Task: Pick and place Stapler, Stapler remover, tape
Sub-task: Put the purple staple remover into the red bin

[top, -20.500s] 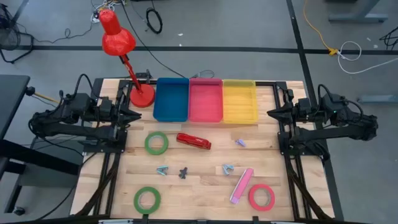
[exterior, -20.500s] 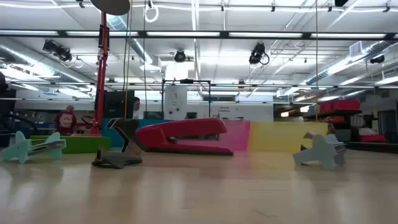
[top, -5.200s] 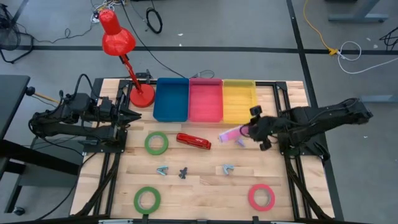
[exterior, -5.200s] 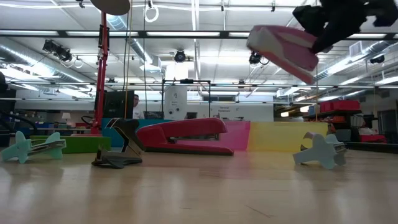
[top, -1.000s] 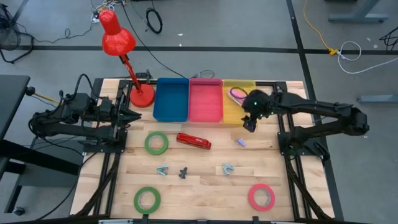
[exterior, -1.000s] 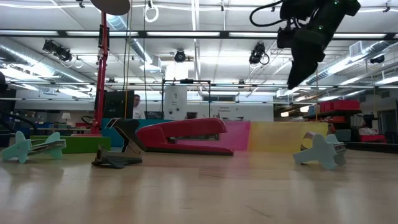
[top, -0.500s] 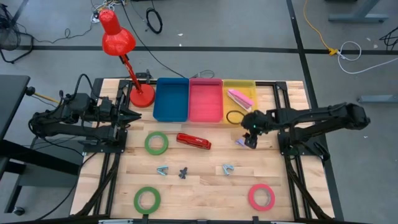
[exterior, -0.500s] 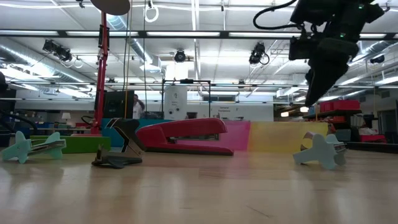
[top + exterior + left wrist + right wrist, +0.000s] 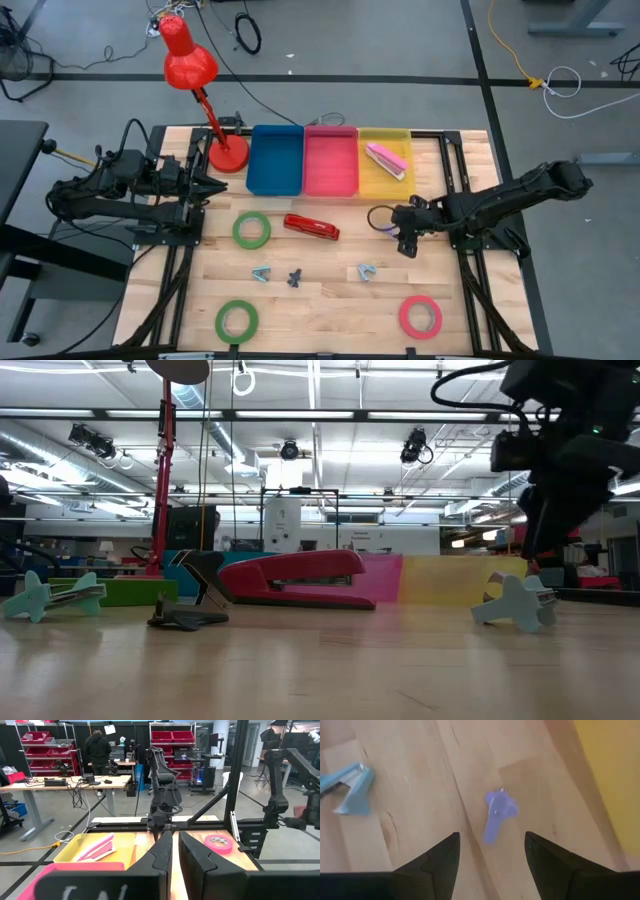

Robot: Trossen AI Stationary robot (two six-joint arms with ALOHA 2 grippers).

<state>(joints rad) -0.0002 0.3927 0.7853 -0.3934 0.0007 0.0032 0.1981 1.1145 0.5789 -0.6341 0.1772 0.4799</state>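
Purple remover (image 9: 497, 815) lies flat on the tabletop (image 9: 330, 300), just short of the yellow bin (image 9: 378, 178). Right claw (image 9: 405, 240) hovers right over it, fingers spread wide, nothing held. Best bet: centre, straddle the narrow body, drop straight. Left claw (image 9: 205, 187) waits at its edge, pinched together.

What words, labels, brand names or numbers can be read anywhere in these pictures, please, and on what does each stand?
No text can be read in any view.
Paper sign on the rack beyond the table in the left wrist view: too small to read.
Pale marks on the dark bar at the near edge of that view: too blurred to read.
Red stapler, pink stapler, three bins: no lettering visible.
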